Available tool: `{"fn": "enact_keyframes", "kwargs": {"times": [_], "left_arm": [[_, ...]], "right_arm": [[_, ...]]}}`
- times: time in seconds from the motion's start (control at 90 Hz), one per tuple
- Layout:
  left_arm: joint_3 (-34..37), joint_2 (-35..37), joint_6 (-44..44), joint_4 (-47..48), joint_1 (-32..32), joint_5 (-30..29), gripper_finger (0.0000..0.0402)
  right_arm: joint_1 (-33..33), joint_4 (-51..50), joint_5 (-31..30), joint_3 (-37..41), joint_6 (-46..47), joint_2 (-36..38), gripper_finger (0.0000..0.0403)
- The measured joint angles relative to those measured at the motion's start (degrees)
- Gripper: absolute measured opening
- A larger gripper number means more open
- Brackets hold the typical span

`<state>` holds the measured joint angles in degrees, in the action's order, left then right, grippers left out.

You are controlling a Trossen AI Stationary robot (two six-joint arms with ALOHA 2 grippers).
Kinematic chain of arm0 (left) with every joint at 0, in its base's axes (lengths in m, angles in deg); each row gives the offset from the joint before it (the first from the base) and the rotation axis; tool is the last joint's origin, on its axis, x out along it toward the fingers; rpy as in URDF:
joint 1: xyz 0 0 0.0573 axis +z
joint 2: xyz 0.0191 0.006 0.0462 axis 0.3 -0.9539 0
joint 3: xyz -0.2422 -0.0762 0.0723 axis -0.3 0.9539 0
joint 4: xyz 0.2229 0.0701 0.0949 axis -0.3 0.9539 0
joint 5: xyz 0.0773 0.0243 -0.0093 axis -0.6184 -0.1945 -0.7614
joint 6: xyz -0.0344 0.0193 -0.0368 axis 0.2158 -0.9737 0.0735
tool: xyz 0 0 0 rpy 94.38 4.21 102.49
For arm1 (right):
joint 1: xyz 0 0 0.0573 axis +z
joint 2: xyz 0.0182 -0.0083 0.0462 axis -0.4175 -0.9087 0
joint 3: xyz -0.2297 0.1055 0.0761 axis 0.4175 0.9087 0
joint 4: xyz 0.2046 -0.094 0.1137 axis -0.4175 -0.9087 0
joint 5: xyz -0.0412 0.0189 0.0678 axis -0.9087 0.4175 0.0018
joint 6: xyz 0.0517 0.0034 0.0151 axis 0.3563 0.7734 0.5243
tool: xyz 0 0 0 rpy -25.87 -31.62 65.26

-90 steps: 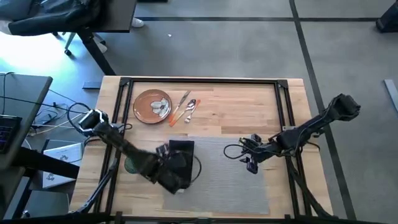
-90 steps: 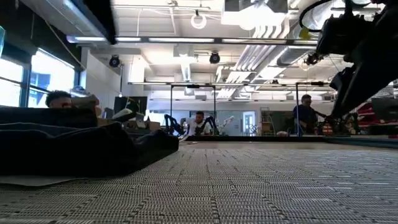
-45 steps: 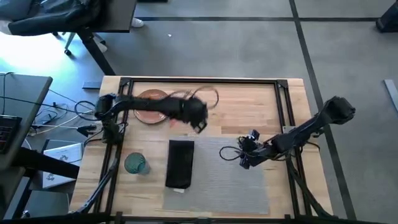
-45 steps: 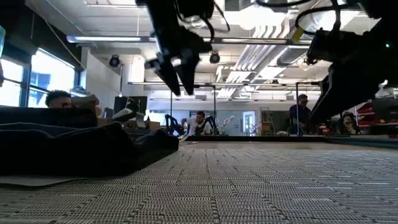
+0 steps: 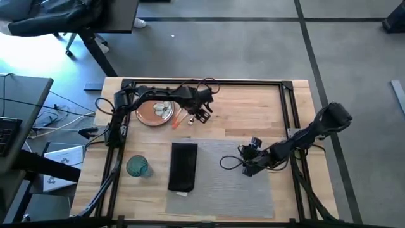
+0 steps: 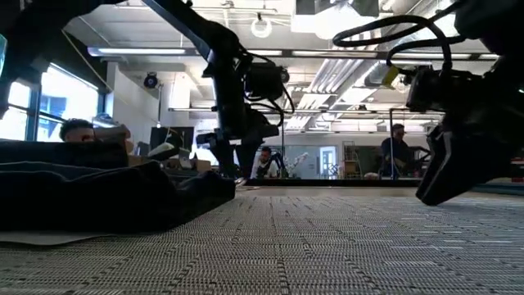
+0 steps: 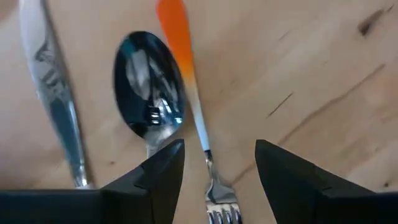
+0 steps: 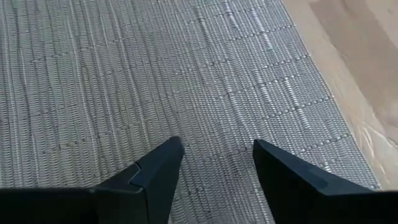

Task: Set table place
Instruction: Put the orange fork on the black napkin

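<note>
Two spread-fingered grippers: left [image 7: 214,168] over cutlery [image 7: 186,93] on wood table [image 5: 253,107], right [image 8: 214,165] over grey placemat [image 8: 124,74].

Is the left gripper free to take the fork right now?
Probably yes: the left gripper is open, with the fork lying between its fingers on bare table, the spoon just beside it.

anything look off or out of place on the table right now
Nothing spilled or broken. The setting is just unfinished: the plate, spoon, fork and knife lie loosely bunched on bare wood beyond the placemat, which holds only the napkin. The glass stands off the mat.
</note>
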<state>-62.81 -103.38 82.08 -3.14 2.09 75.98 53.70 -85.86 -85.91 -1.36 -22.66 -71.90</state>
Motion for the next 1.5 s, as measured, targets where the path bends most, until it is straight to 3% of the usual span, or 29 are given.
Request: {"fn": "enact_keyframes", "kwargs": {"times": [0.333,0.578,0.711,0.933,1.056,1.222,1.5], "left_arm": [[0.0,-0.3,-0.5,-0.5,0.8,-0.3,0.018],[0.1,-3.1,-0.8,-2.0,1.1,1.8,0.0152],[0.0,-4.1,-2.9,-2.1,1.1,2.1,0.0117],[-0.2,-3.8,-5.6,-1.9,0.7,2.4,0.0018],[-1.3,-4.1,-7.6,-0.7,-0.1,2.1,0.0007],[-5.7,-3.9,-11.6,5.7,-3.4,1.2,0.0002],[-11.5,4.2,-24.7,18.5,-15.2,0.4,0.0001]], "right_arm": [[0.5,0.4,-2.0,0.0,0.7,-0.5,0.0192],[0.4,0.4,-2.1,0.1,0.7,-0.6,0.0193],[0.4,0.3,-2.2,0.1,0.7,-0.6,0.0192],[0.4,0.2,-2.2,0.1,0.7,-0.6,0.0193],[0.4,0.2,-2.1,0.1,0.7,-0.6,0.0192],[0.4,0.2,-1.3,0.1,0.6,-0.6,0.0192],[3.6,-0.5,5.2,0.3,0.6,2.7,0.0192]]}}
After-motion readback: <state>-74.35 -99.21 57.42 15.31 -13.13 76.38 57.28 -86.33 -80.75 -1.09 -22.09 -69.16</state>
